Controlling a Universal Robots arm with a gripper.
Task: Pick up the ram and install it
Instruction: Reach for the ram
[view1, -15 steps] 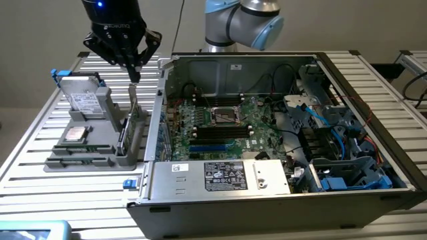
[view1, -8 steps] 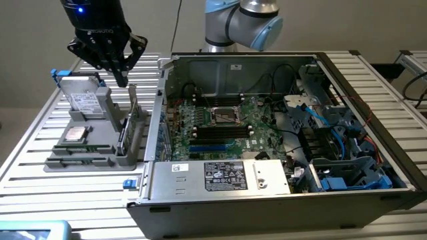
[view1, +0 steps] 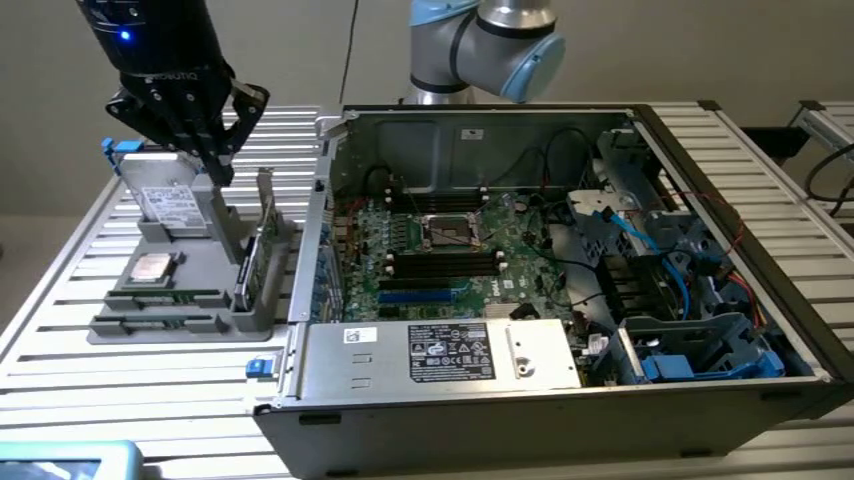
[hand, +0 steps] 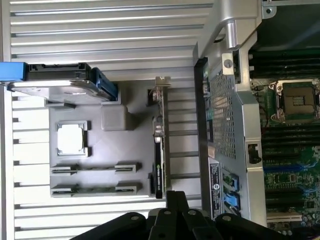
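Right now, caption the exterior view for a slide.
Shut jaws hover over the grey parts tray holding slim green ram sticks, beside the open dark computer case.

You see a slatted bench carrying a grey fixture tray toward its edge at the exterior view's left, with an open computer case just beside it. On the tray, a silver hard drive stands upright at one corner. A processor lies flat. An expansion card stands on edge along the case-side rim.

Two ram sticks, one hard drive, one processor chip, one expansion card, one computer case
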